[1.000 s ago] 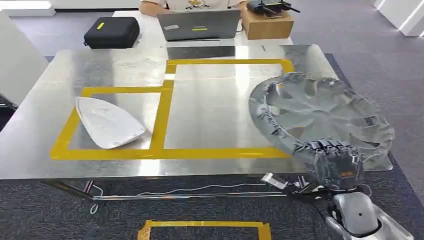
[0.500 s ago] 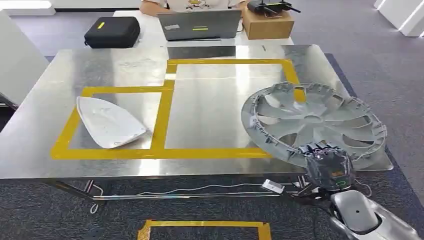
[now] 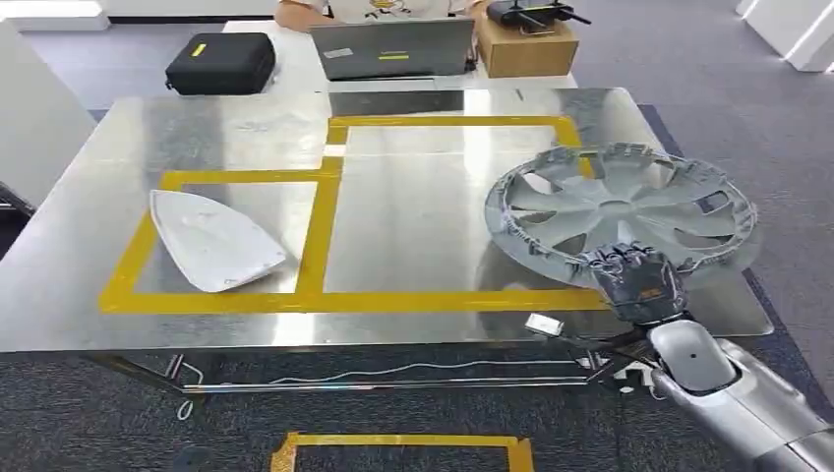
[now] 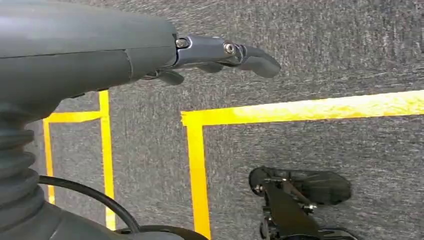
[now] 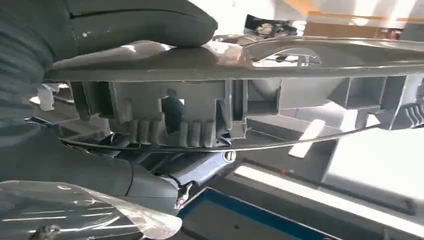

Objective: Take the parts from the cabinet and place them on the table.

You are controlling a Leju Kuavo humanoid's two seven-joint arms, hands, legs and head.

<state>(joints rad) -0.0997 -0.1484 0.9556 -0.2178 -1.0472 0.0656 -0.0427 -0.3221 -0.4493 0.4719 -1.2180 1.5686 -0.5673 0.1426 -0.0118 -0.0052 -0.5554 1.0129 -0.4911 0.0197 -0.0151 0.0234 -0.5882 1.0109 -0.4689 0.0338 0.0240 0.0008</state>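
Note:
A grey wheel cover hangs low over the right side of the steel table, nearly level, inside face up. My right hand grips its near rim; in the right wrist view the thumb lies on top of the rim and the fingers curl beneath it. A white shell-shaped part lies in the left yellow-taped box. My left hand hangs above the grey carpet, its fingers apart and holding nothing.
Yellow tape marks two boxes on the table. Behind it stand a laptop, a black case and a cardboard box, with a person seated there. More yellow tape marks the carpet in front.
My right hand has carried the wheel cover farther over the table and tipped it from slightly tilted to almost flat. The white part has stayed put.

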